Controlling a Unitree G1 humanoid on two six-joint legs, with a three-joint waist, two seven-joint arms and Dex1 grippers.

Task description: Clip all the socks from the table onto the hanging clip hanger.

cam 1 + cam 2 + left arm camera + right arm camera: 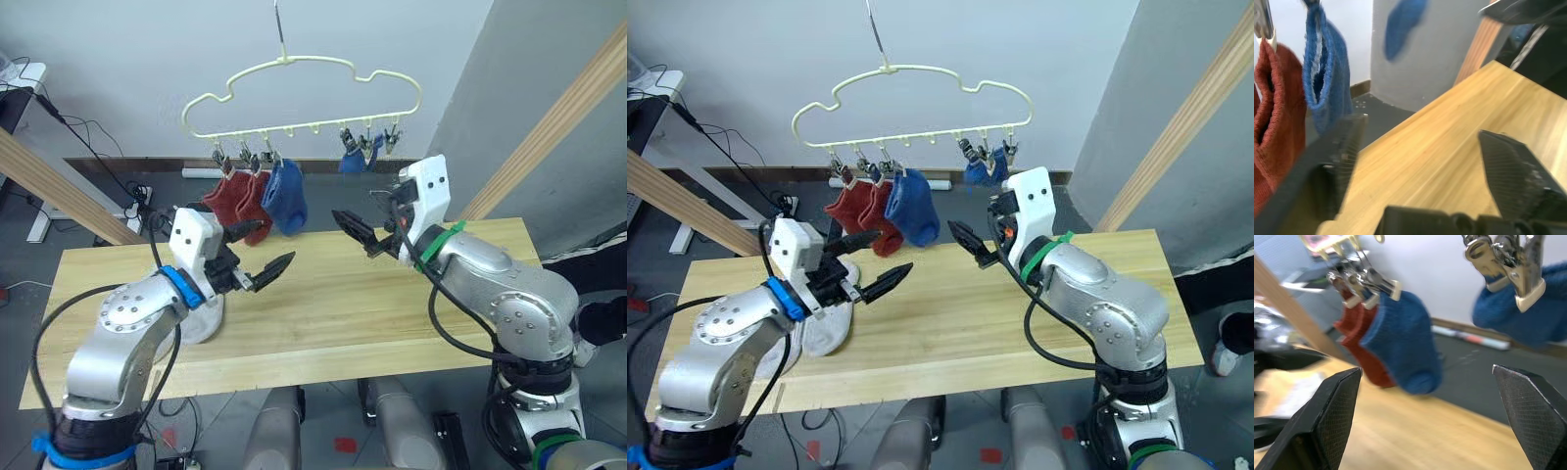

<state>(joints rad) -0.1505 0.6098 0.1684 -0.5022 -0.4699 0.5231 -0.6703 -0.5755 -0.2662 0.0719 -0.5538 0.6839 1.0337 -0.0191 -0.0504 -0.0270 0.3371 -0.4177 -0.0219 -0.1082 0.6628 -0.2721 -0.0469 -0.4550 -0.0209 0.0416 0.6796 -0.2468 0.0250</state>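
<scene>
Socks: four clipped on clip hanger (304, 93), two grey (818, 328) left on table (372, 323); both grippers (257, 257) (355, 233) spread, empty.

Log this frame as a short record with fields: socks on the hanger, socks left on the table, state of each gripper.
hanger: clip hanger hangs by its hook above the table's far edge
clipped socks: two rust red socks and one blue sock at the robot's left end; another blue sock near the right end
socks on table: light grey socks on the table, partly hidden by the left arm
left gripper: open, empty, over the table
right gripper: open, empty
</scene>
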